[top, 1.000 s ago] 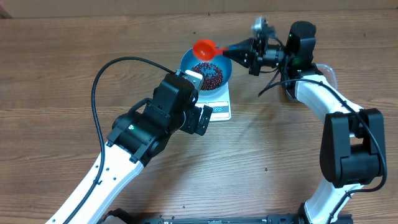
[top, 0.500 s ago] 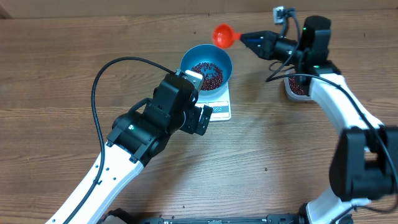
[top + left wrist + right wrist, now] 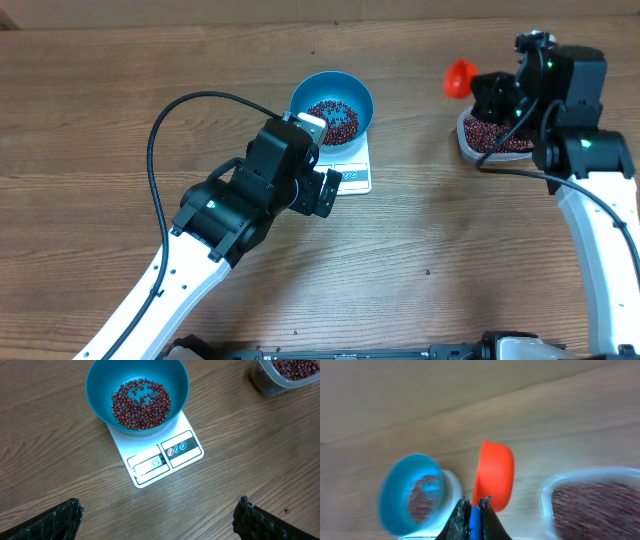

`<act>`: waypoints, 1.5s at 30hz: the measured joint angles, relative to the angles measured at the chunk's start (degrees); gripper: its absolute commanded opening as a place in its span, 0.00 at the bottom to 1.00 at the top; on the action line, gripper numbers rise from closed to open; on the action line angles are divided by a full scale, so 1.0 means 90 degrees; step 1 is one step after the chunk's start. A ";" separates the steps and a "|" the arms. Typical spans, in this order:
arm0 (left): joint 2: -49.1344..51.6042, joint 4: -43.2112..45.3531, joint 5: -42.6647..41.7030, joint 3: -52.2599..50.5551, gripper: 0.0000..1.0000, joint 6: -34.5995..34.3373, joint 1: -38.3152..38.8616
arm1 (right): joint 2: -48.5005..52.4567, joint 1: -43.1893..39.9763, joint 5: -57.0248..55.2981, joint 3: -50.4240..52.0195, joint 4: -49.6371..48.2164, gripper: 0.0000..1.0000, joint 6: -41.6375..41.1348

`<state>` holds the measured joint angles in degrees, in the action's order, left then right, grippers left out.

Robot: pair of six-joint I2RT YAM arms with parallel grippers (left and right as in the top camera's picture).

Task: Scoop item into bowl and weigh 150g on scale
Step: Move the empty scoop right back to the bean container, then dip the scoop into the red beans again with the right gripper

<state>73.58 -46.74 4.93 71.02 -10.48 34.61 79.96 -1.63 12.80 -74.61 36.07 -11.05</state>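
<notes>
Fingers, R (image 3: pixel 470 517): clenched on orange scoop (image 3: pixel 459 77) handle, swung from over bowl (image 3: pixel 296 98) back to bean container (image 3: pixel 490 138) near worktop's far-right edge; L fingers (image 3: pixel 325 192) spread, idle; beans (image 3: pixel 333 118) in bowl on scale (image 3: pixel 352 178), far-centre; prob. reloading, more scoops needed.

We've got the overhead cam looking straight down on the whole table (image 3: pixel 80 120). The left wrist cam hangs close over the bowl (image 3: pixel 100 395) and scale (image 3: pixel 182 449). The right wrist cam is blurry and looks out past the scoop (image 3: pixel 492 475). All three views share the bowl and the container (image 3: pixel 547 492).
</notes>
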 measured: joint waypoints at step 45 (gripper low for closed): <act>0.0000 0.0000 0.0000 0.0000 0.99 0.0000 0.0000 | 0.1212 -0.0984 -0.1683 0.0216 0.0226 0.04 0.2402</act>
<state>73.58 -46.74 4.93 71.02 -10.48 34.61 90.87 -10.48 -2.35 -72.66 38.11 10.57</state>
